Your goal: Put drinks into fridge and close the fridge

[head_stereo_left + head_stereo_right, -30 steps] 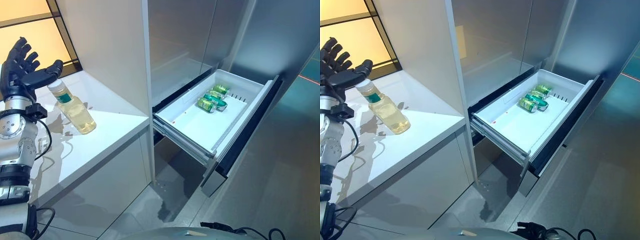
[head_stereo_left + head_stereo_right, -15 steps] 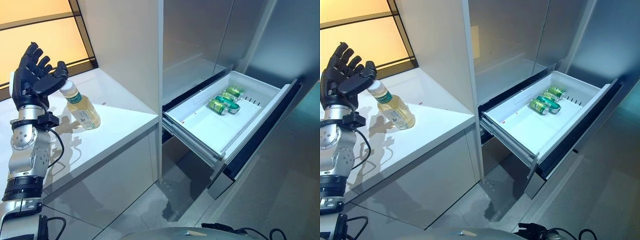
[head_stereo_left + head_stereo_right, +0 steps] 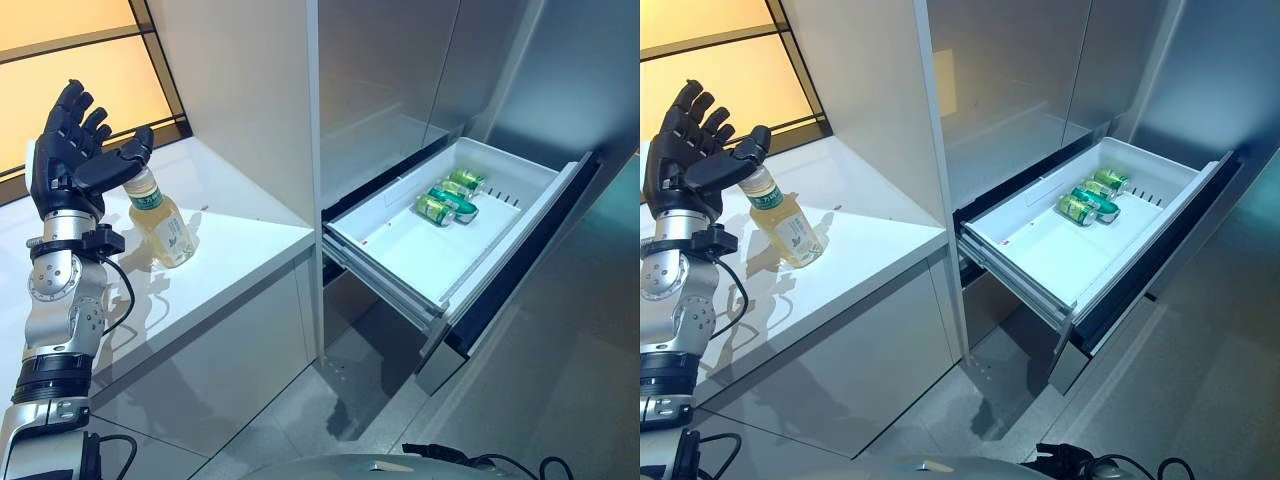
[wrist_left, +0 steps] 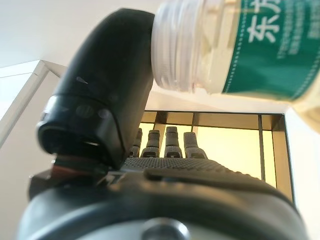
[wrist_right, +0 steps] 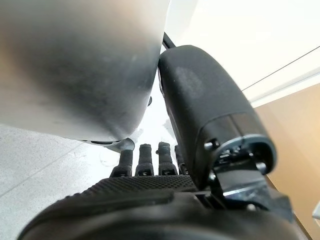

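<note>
Left eye view: one bottle (image 3: 160,224) stands on the white counter (image 3: 230,250); three cans (image 3: 447,197) lie in the open fridge drawer (image 3: 400,255).

Left wrist view: left hand (image 4: 150,175) fingers wide, thumb beside the cap.

Right wrist view: right hand (image 5: 150,190) fingers straight, empty.
</note>
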